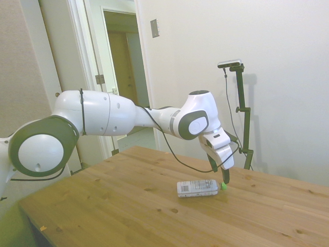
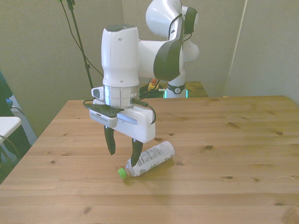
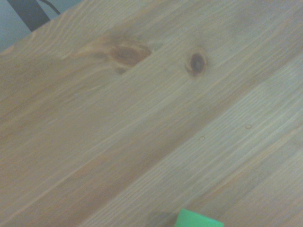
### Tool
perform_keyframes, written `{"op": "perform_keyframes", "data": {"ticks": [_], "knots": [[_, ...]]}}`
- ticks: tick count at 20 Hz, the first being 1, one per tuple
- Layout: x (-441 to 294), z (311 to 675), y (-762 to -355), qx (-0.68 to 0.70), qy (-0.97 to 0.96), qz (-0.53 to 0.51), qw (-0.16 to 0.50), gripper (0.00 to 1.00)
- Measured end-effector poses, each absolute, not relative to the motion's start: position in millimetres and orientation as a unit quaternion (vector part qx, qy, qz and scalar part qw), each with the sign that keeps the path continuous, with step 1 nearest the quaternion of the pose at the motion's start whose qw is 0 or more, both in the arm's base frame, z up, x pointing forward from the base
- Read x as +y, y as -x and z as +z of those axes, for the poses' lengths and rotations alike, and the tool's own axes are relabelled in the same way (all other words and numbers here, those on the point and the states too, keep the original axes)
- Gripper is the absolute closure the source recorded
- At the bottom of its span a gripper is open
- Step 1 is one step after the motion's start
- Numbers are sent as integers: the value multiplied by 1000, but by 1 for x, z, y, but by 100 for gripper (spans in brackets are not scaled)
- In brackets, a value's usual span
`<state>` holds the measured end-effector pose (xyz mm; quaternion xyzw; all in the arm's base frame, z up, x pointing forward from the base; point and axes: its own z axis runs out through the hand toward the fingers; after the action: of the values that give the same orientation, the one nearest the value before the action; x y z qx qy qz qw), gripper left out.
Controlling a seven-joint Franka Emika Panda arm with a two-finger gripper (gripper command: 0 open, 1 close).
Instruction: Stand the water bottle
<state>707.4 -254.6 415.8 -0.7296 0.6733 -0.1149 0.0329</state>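
The water bottle (image 2: 154,156) lies on its side on the wooden table (image 2: 224,140), a clear-whitish bottle with a printed white label. Its green cap (image 2: 122,173) points toward the front view's left and the near edge. In the side view the water bottle (image 1: 197,188) lies with its cap (image 1: 223,186) to the right. My gripper (image 2: 123,158) hangs open just above the cap end, fingers pointing down. One finger (image 2: 135,156) overlaps the bottle's neck in the front view; I cannot tell if it touches. The wrist view shows only a corner of the green cap (image 3: 199,219).
Bare wood surrounds the bottle on every side. A white object (image 2: 7,126) stands off the table at the front view's left edge. An open doorway (image 1: 123,67) lies behind the arm in the side view.
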Motion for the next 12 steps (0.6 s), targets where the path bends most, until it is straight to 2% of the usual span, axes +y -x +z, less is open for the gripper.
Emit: {"op": "perform_keyframes", "data": {"ticks": [9,10,12], "knots": [[-253,378,-720,671,735,-95,20,0],[-252,376,-720,671,736,-93,19,100],[-252,373,-720,671,736,-87,16,100]]}}
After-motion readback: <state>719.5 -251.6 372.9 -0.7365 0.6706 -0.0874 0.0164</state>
